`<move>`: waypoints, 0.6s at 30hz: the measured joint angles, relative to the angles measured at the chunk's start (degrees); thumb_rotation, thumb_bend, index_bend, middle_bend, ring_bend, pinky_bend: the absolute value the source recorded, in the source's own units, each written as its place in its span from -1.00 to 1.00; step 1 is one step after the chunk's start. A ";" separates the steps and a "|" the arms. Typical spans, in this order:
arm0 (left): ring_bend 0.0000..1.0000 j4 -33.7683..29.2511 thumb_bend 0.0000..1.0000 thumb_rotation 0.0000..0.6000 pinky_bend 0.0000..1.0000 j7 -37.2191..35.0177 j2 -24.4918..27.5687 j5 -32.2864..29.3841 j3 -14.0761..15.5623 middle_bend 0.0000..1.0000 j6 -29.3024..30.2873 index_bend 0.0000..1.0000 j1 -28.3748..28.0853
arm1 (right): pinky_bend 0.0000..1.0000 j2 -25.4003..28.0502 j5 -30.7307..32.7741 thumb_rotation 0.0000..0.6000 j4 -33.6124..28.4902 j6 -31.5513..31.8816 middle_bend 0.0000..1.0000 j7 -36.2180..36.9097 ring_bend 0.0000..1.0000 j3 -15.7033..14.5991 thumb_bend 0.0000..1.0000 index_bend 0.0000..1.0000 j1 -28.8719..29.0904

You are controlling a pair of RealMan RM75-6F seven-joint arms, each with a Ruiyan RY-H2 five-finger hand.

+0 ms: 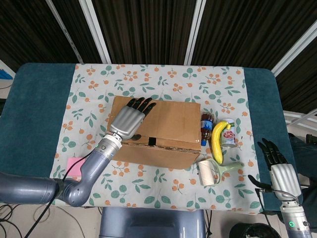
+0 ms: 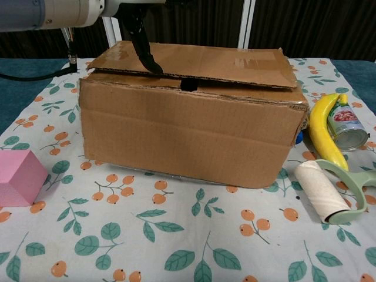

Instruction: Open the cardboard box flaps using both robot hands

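Note:
The brown cardboard box (image 1: 163,129) (image 2: 188,132) stands mid-table on the floral cloth. Its top flaps lie nearly closed, with a dark gap (image 2: 188,84) at the seam. My left hand (image 1: 130,119) hovers flat over the left part of the far flap, fingers straight and spread. In the chest view one dark finger (image 2: 144,53) reaches down to that flap's front edge; nothing shows it gripping the flap. My right hand (image 1: 277,168) waits over the table's teal right border, fingers apart and empty, well away from the box.
Right of the box lie a banana (image 1: 218,141) (image 2: 324,132), a tin can (image 1: 229,139) (image 2: 346,126), a small bottle (image 1: 206,128) and a lint roller (image 1: 208,172) (image 2: 323,191). A pink block (image 1: 74,166) (image 2: 17,176) sits at the front left.

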 measured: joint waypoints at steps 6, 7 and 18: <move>-1.00 1.74 -0.73 1.00 -0.79 0.95 -1.84 -0.28 -0.80 -1.00 -1.15 -1.00 0.51 | -0.54 0.02 0.17 1.00 -0.08 -0.26 -1.00 0.20 -0.97 0.05 -0.52 -1.00 0.08; -1.00 1.74 -0.73 1.00 -0.79 1.06 -1.90 -0.24 -0.95 -1.00 -1.23 -1.00 0.60 | -0.54 0.02 0.20 1.00 -0.10 -0.31 -1.00 0.22 -0.97 0.05 -0.52 -1.00 0.09; -1.00 -0.46 -0.73 1.00 -0.80 1.67 -1.46 1.46 -1.85 -1.00 -1.67 -1.00 1.92 | -0.54 0.03 0.21 1.00 -0.28 -0.38 -1.00 0.11 -0.97 0.03 -0.52 -1.00 0.10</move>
